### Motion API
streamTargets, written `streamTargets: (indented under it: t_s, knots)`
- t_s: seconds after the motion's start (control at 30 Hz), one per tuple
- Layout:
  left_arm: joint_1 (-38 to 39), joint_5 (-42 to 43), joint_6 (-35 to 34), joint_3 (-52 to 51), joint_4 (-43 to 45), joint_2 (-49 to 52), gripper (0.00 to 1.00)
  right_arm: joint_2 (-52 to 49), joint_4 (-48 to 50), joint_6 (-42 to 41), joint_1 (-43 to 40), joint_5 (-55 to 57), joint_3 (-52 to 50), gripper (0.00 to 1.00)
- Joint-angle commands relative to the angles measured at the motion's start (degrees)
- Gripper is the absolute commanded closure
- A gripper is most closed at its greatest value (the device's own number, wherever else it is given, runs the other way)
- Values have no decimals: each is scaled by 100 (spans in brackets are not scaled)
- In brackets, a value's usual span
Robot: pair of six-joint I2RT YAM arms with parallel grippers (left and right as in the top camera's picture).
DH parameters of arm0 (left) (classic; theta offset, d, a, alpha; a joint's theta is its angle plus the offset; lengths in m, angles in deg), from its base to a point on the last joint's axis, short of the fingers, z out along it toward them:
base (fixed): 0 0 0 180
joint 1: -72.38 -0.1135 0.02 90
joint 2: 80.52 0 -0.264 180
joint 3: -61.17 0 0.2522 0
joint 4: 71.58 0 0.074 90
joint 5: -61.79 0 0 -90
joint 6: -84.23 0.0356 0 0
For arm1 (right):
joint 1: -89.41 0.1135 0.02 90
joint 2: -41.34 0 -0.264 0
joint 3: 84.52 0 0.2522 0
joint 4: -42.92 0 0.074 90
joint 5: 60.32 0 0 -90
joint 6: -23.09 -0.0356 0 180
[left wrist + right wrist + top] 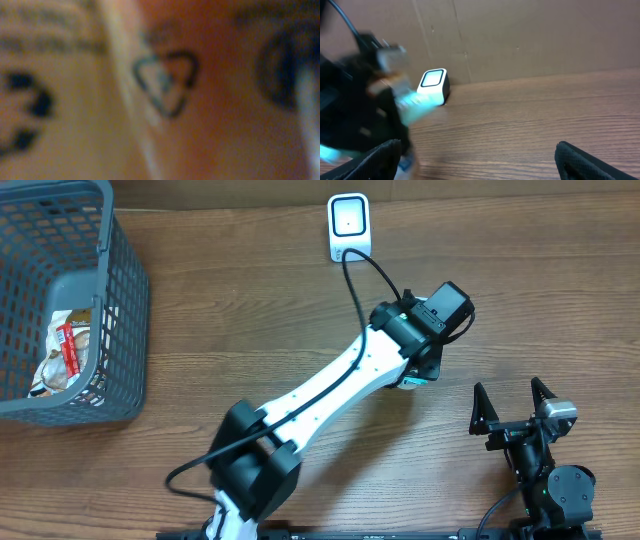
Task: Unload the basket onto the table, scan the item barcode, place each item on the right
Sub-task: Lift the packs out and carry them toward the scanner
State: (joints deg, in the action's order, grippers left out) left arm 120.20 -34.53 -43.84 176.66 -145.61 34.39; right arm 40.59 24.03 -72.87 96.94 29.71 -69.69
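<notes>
Item (412,383), teal-edged, is clamped in our left gripper (420,368), at five o'clock from the scanner (348,225); our right gripper (512,408), at four o'clock, has fingers spread wide. Left wrist: blurred packaging with a triangle mark (165,82) fills everything. Right wrist: we see the item at eight o'clock, just beside the scanner.

Overhead, as I see it from my console: brown wood-grain surface (250,320). On it stand a grey plastic lattice basket (126,330), far left, and a small white box-shaped barcode scanner (348,225), far edge, well apart.
</notes>
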Motion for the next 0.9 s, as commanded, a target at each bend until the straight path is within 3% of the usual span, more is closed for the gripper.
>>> streamTargets:
  t_s: [0.0,0.47,0.67,0.87]
  knots:
    - [-15,-179,-402,37,201,225,58,15,31,24,-20,35,-59,0]
    - [-15,-356,-450,26,667,758,58,15,31,24,-20,35,-57,0]
    - [-13,-404,-411,24,809,761,52,13,31,24,-22,35,-59,0]
    - [-4,61,-111,-107,809,761,48,13,31,24,-20,35,-59,0]
